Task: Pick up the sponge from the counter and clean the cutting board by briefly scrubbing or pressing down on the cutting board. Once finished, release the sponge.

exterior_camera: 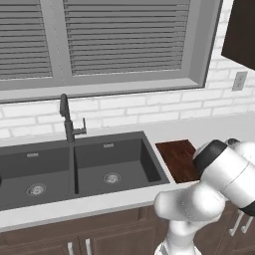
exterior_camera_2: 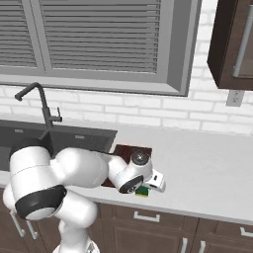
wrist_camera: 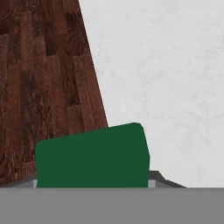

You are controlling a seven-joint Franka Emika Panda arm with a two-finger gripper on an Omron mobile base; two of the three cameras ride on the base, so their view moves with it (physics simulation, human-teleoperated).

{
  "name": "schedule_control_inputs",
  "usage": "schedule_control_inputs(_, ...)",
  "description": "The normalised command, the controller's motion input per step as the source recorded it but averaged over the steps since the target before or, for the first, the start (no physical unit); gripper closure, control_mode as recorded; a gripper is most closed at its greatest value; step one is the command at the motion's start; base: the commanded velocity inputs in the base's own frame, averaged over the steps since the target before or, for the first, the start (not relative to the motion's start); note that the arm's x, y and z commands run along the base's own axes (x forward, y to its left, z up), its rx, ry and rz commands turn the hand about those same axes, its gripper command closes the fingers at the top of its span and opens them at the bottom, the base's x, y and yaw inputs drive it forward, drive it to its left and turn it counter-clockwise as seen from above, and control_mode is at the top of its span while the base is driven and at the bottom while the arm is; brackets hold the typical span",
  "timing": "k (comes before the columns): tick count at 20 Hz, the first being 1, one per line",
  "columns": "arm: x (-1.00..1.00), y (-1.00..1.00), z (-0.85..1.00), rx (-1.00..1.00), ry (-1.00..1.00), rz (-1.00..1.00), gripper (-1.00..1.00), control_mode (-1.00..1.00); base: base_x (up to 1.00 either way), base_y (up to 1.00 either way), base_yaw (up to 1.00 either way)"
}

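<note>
The green-topped sponge [exterior_camera_2: 143,191] is over the front right part of the dark reddish-brown cutting board [exterior_camera_2: 129,149]. My gripper [exterior_camera_2: 144,188] is down over it. In the hand view the sponge [wrist_camera: 92,159] lies across the bottom between slivers of my fingertips [wrist_camera: 158,179], which press against its sides, so the gripper [wrist_camera: 92,183] is shut on it. The board's [wrist_camera: 43,87] grain covers the left of that view and the pale counter [wrist_camera: 166,78] the right. From the left base view the board [exterior_camera: 178,159] lies right of the sink, partly behind my arm.
A dark grey double sink [exterior_camera: 74,169] with a black faucet [exterior_camera: 67,119] lies left of the board. Behind are a white brick wall, a shuttered window and an outlet [exterior_camera_2: 234,98]. A dark upper cabinet [exterior_camera_2: 232,44] hangs at the right. Open counter stretches to the right.
</note>
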Motion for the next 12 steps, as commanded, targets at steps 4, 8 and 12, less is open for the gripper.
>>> schedule_control_inputs(4, 0.05, -0.51, 0.12, 0.0, 0.0, 0.0, 1.0, -1.0, 0.0, 0.0, 0.0)
schedule_control_inputs(8, 0.4, -0.79, 0.32, 0.0, 0.01, 0.0, 1.0, -1.0, 0.0, 0.0, 0.0)
schedule_control_inputs(12, 0.33, -0.87, 0.07, 0.02, 0.0, 0.0, 1.0, -1.0, 0.0, 0.0, 0.0)
